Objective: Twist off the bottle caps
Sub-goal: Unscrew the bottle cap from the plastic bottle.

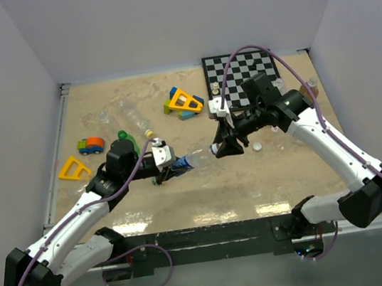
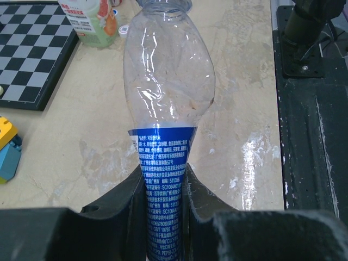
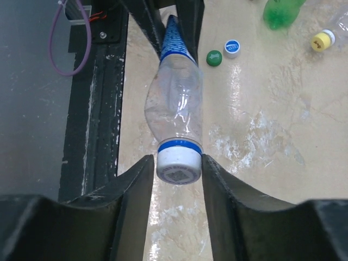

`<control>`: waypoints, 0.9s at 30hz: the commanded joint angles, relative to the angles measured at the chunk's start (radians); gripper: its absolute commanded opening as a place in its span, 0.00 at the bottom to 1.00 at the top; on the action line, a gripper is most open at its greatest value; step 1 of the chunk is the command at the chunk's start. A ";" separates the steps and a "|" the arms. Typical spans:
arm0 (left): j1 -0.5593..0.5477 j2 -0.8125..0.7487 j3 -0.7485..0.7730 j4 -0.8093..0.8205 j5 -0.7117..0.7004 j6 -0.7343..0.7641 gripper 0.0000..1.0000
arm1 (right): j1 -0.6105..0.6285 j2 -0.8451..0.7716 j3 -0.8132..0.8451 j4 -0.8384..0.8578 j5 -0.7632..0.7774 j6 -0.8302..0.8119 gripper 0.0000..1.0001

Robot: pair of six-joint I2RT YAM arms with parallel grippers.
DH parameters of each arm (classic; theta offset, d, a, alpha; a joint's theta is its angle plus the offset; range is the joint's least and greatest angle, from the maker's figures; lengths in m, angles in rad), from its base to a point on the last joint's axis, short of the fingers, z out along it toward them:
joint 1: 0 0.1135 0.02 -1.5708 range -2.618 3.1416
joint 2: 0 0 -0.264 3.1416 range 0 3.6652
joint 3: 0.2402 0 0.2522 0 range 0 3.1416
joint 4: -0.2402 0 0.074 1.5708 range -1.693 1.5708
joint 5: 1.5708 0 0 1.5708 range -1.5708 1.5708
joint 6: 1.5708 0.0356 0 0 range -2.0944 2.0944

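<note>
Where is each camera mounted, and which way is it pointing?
Top external: above, behind the bases, looking down on the table; left arm and right arm show.
Left wrist: looks along its fingers clamping the labelled clear bottle, chessboard beyond.
Right wrist: looks along its fingers flanking the white cap.
Shared: wrist views see that bottle from opposite ends.

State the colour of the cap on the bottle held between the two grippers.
The cap is white, on a clear bottle; best seen in the right wrist view.
</note>
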 commanded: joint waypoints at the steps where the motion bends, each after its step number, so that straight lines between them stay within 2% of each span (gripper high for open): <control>1: -0.002 -0.021 0.011 0.054 0.022 -0.006 0.00 | 0.003 0.004 0.016 0.003 -0.021 0.004 0.36; 3: -0.003 -0.023 0.010 0.052 0.018 -0.001 0.00 | 0.003 0.010 0.031 -0.037 -0.026 -0.048 0.20; 5: -0.002 -0.023 0.010 0.046 0.008 0.012 0.00 | 0.004 0.025 0.063 -0.139 -0.034 -0.176 0.00; 7: -0.002 -0.017 0.007 0.042 0.001 0.023 0.00 | 0.006 0.027 0.086 -0.253 -0.055 -0.403 0.00; 8: -0.003 -0.012 0.008 0.039 0.002 0.029 0.00 | 0.011 0.001 0.074 -0.255 -0.045 -0.479 0.00; 10: -0.003 -0.001 0.010 0.037 0.027 0.029 0.00 | 0.052 -0.067 0.015 -0.252 0.035 -0.774 0.00; 11: -0.002 0.005 0.013 0.035 0.037 0.029 0.00 | 0.078 -0.100 -0.022 -0.214 0.108 -0.856 0.00; 13: -0.003 0.009 0.013 0.034 0.047 0.028 0.00 | 0.118 -0.183 -0.106 -0.009 0.182 -0.846 0.00; 14: -0.002 0.008 0.011 0.032 0.047 0.029 0.00 | 0.122 -0.185 -0.102 -0.009 0.190 -0.873 0.00; 17: -0.002 -0.001 0.005 0.032 0.039 0.029 0.00 | 0.120 -0.141 -0.046 0.001 0.166 -0.782 0.00; 18: -0.003 -0.003 0.007 0.032 0.038 0.031 0.00 | 0.121 -0.145 -0.048 0.040 0.160 -0.713 0.06; 21: -0.003 -0.004 0.005 0.032 0.038 0.031 0.00 | 0.121 -0.171 -0.053 0.121 0.140 -0.433 0.34; 24: -0.002 -0.006 0.005 0.032 0.044 0.025 0.00 | 0.115 -0.182 -0.042 0.095 0.127 -0.291 0.60; 25: -0.005 -0.007 0.005 0.034 0.045 0.023 0.00 | 0.110 -0.190 -0.042 0.071 0.118 -0.259 0.66; 27: -0.003 -0.010 0.007 0.034 0.047 0.020 0.00 | 0.087 -0.208 -0.041 0.049 0.097 -0.231 0.73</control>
